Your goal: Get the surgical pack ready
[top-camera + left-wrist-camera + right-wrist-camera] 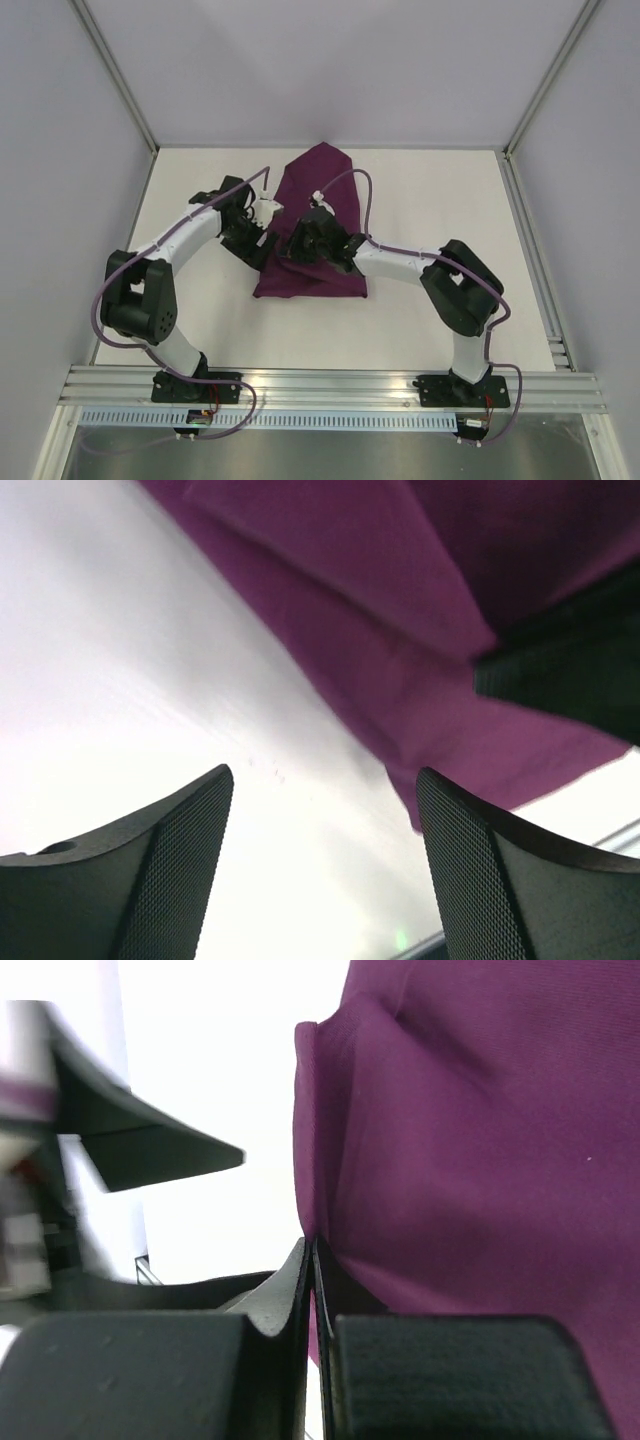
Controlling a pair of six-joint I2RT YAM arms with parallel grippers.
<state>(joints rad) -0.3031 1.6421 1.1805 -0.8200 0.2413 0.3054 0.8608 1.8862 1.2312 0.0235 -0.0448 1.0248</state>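
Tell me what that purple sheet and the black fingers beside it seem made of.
Purple sheet: likely woven fabric, matte; it folds and creases softly. Left gripper's fingers: dark plastic or rubber, hard to tell which; their inner faces carry a fine dimpled grid.

No text, label, brand, number or sign can be read in any of the views. The dark purple cloth (325,185) carries no legible print or tag.
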